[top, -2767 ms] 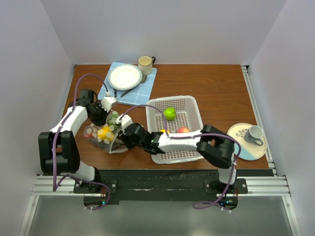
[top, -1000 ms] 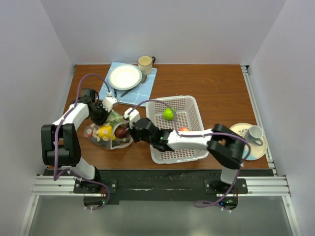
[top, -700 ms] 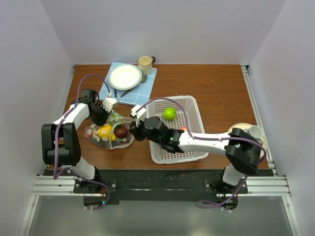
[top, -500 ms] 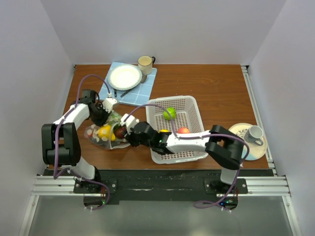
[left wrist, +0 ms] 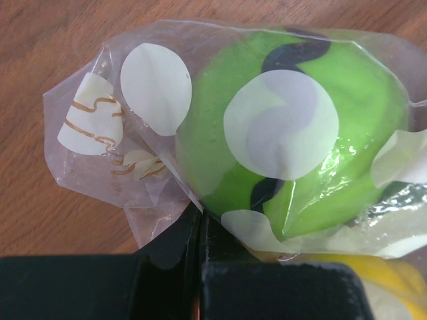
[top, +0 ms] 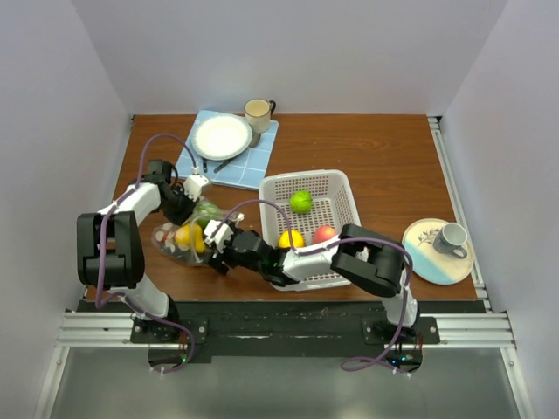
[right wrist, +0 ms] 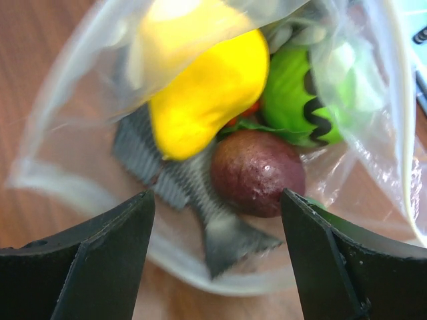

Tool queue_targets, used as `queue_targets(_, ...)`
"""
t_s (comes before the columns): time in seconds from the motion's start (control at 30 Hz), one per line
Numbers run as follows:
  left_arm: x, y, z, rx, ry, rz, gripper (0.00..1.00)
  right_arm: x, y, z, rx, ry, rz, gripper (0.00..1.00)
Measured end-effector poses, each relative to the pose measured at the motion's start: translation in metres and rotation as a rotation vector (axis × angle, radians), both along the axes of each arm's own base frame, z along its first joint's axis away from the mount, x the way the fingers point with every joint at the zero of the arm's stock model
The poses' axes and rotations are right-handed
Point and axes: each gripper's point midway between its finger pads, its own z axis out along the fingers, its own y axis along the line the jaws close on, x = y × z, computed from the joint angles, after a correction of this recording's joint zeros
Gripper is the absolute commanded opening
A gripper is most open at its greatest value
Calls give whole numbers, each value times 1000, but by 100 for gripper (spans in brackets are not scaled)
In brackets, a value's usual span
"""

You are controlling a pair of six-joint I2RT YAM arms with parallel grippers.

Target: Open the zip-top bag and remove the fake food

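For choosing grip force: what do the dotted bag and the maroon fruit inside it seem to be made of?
The bag looks like thin, clear plastic film, glossy: it wrinkles and shows its contents. The maroon fruit seems to be hard moulded plastic, smooth with small highlights.

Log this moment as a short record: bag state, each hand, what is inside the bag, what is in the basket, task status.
bag: zip-top bag lies left of the white basket; mouth appears open toward the right hand
left hand: shut on bag film
right hand: open at the bag mouth, holding nothing
in bag: yellow piece, green piece, maroon piece
in basket: green fruit, yellow fruit, red fruit
status: not yet done; food in bag
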Motion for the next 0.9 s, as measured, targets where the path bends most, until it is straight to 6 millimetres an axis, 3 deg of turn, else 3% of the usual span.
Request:
queue_targets(0.47, 0, 0, -4, 0, 7, -2, 0, 58, 15, 17, 79, 9, -96, 70)
queue_targets(0.63, 0, 0, -4, 0, 7, -6, 0, 62, 9, 3, 50, 44, -113, 70)
queue_targets(0.9, 0, -1, -4, -6, 8, -11, 0, 47, -8, -24, -2, 115, -106, 73)
